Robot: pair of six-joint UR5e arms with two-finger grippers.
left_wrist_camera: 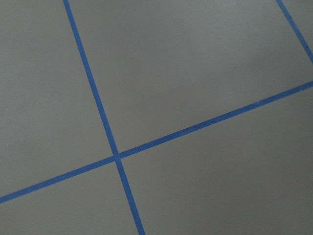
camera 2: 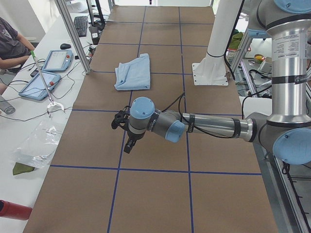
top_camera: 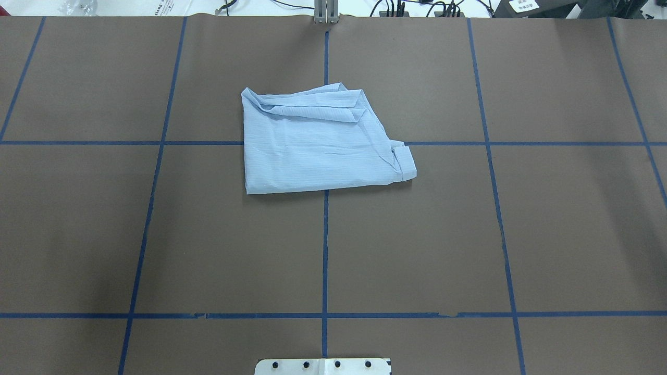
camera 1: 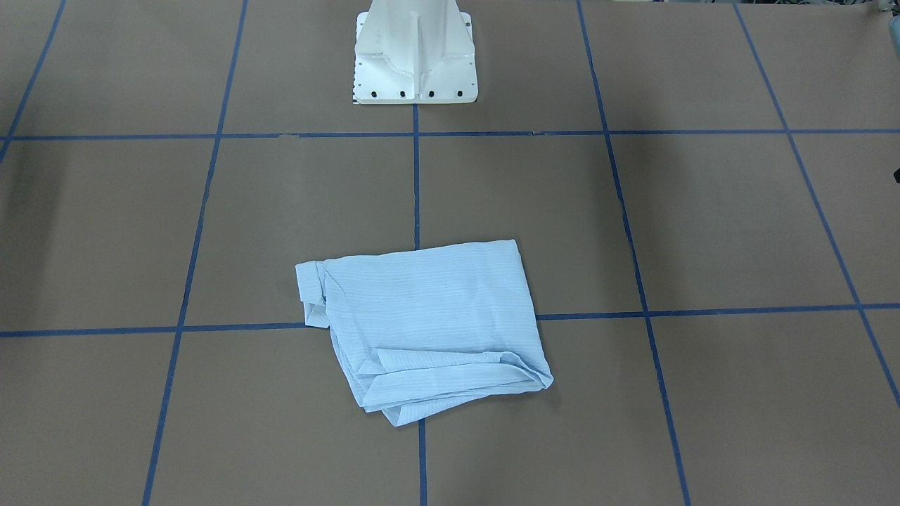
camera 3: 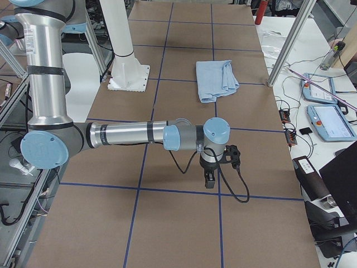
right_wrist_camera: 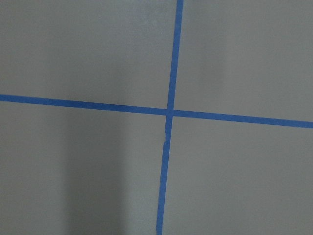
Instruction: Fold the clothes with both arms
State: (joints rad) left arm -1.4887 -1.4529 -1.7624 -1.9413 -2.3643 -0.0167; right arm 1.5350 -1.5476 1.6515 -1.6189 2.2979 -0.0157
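The clothes are one light-blue striped shirt (camera 1: 429, 323) (top_camera: 318, 146), lying folded into a rough rectangle on the brown table, with no gripper touching it. In the left side view the shirt (camera 2: 133, 73) lies far beyond my left gripper (camera 2: 127, 144), which hangs over bare table near that end. My right gripper (camera 3: 209, 180) hangs over bare table at the opposite end, well short of the shirt (camera 3: 215, 78). Both grippers show only in the side views, so I cannot tell whether they are open or shut. Both wrist views hold only brown table and blue tape lines.
The white pedestal base (camera 1: 415, 56) (top_camera: 323, 366) stands at the robot's edge of the table. Blue tape lines (top_camera: 325, 250) divide the brown surface into squares. A person's arm (camera 2: 12, 53), tablets (camera 2: 58, 60) and an aluminium post (camera 2: 73, 34) are on the operators' side.
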